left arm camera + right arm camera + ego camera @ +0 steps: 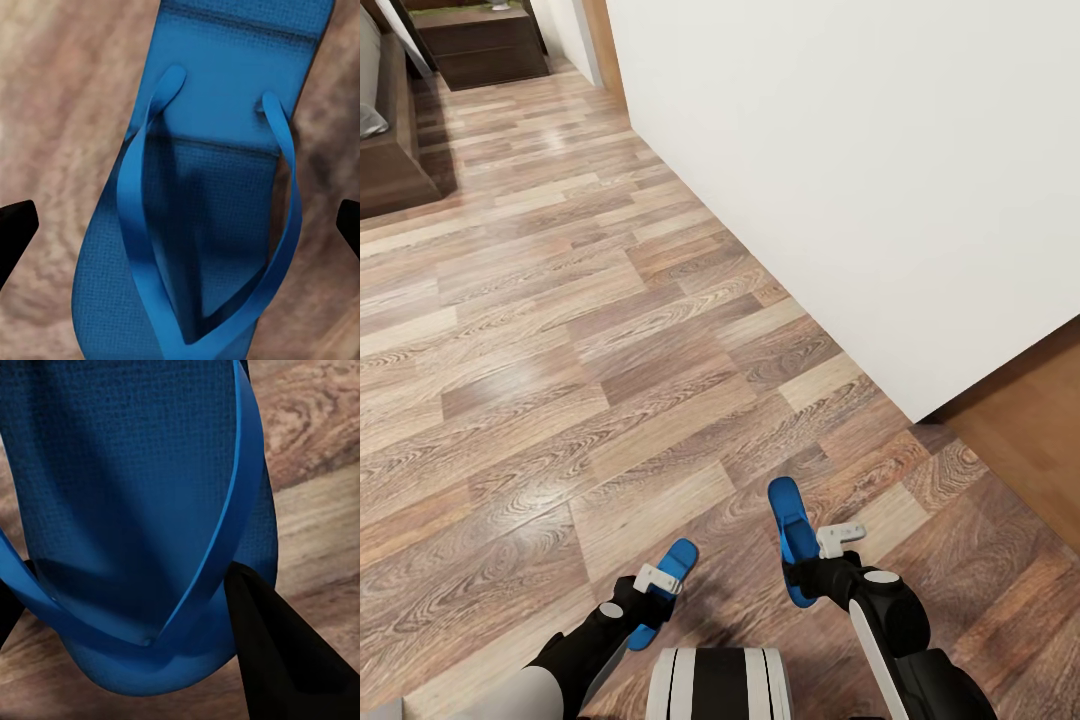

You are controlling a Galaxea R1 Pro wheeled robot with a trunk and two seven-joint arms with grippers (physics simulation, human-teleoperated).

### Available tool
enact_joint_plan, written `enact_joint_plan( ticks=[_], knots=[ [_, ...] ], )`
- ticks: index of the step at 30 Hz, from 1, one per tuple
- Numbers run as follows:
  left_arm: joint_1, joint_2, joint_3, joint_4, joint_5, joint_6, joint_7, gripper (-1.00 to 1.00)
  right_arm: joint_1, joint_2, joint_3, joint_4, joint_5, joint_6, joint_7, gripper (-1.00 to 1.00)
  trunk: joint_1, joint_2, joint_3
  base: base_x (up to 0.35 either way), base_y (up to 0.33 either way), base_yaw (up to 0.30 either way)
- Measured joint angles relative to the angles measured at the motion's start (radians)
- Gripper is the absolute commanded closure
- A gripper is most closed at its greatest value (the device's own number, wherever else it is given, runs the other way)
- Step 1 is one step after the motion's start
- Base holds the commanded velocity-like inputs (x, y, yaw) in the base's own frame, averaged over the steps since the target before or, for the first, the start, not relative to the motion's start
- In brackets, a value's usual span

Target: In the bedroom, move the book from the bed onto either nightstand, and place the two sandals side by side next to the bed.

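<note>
A blue sandal rides in the right pincer above the light-brown plank floor (560,330). At the far left edge of the head view, a corner of the bed (385,150) shows, dark-brown frame with a strip of pale-grey mattress, and beyond it a low dark cabinet (480,40) stands against the wall. Nearer, the left pincer (650,590) is open over the left sandal (665,585); in the left wrist view that sandal (217,187) lies between the dark fingertips (15,225), which stand apart at either side, so it is not gripped. To the right, the right pincer (815,570) is closed on the right sandal (790,535); its finger (277,652) presses the sandal's (135,510) toe edge. A white wall (860,180) runs along the right.
</note>
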Motion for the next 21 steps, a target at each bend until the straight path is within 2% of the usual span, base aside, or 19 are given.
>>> enact_joint_plan(
  ticks=[10, 13, 21],
  knots=[
    [0.000, 0.000, 0.000, 0.000, 0.000, -0.001, 0.000, -1.00, 0.000, 0.002, 0.032, 0.000, -0.001, 0.002, 0.000, 1.00, 0.000, 0.000, -0.004, 0.000, 0.000, 0.000],
    [0.000, 0.000, 0.000, 0.000, 0.000, 0.000, 0.000, -1.00, 0.000, 0.002, 0.036, 0.000, 0.001, 0.003, 0.000, 1.00, 0.002, -0.001, -0.015, 0.000, 0.000, 0.000],
    [0.000, 0.000, 0.000, 0.000, 0.000, -0.001, 0.000, -1.00, 0.000, 0.002, 0.039, -0.001, 0.001, 0.005, 0.000, 1.00, 0.002, -0.001, -0.015, 0.000, 0.000, 0.000]
  ],
)
